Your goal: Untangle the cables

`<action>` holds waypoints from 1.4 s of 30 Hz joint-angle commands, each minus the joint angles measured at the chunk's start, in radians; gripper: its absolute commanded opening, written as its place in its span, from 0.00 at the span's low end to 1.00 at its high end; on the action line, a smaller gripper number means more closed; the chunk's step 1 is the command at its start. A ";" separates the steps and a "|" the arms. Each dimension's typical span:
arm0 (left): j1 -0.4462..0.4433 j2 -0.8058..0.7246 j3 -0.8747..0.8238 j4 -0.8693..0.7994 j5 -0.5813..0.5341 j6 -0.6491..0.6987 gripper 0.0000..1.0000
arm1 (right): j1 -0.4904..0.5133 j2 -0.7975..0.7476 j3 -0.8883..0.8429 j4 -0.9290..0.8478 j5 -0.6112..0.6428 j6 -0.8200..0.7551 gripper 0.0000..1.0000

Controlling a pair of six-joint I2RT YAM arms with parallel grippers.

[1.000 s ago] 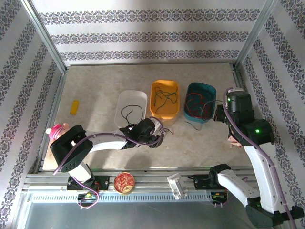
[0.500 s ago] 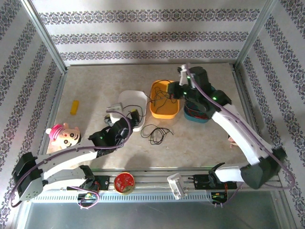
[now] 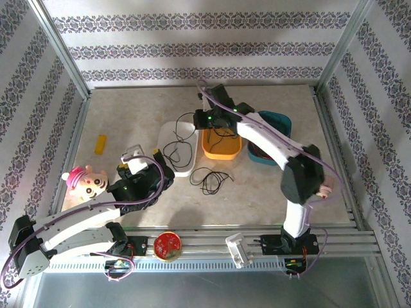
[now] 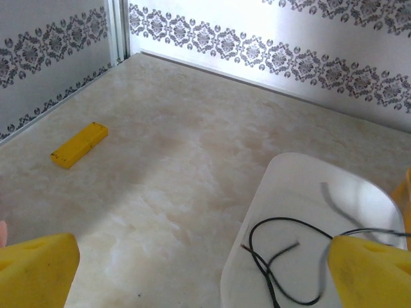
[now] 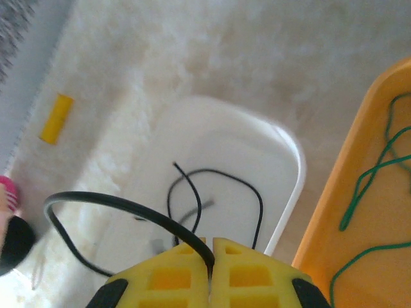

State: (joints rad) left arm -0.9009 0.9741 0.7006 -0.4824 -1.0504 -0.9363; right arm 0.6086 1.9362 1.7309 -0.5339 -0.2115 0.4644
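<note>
My right gripper (image 5: 210, 255) is shut on a black cable (image 5: 115, 205) that arcs out to the left above the white tray (image 5: 212, 138). Another black cable (image 5: 225, 176) lies looped in that tray. From above, the right gripper (image 3: 201, 119) hangs between the white tray (image 3: 168, 136) and the orange tray (image 3: 221, 153). Green cables (image 5: 369, 179) lie in the orange tray. A loose black tangle (image 3: 209, 180) rests on the table. My left gripper (image 3: 153, 159) is open and holds nothing, just left of the white tray (image 4: 302, 186), with its looped cable (image 4: 282, 256) ahead.
A teal tray (image 3: 280, 120) with red cables stands right of the orange one. A yellow block (image 3: 101, 144) lies at far left, and a doll head (image 3: 83, 183) sits near the left arm. A red tin (image 3: 167, 246) rests on the front rail.
The right arm has swung from the right side across the trays to the white tray, carrying a black cable. The left gripper has drawn back left, leaving the black tangle on the table.
</note>
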 commanded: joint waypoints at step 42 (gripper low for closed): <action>0.327 0.380 0.141 0.453 0.816 0.481 0.88 | -0.032 -0.542 -0.511 -0.090 0.158 -0.029 0.54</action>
State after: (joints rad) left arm -0.6476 1.2800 0.7776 -0.0582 -0.4129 -0.4526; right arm 0.5934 1.4570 1.2655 -0.6243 -0.0463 0.3988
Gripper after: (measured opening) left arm 0.893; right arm 0.545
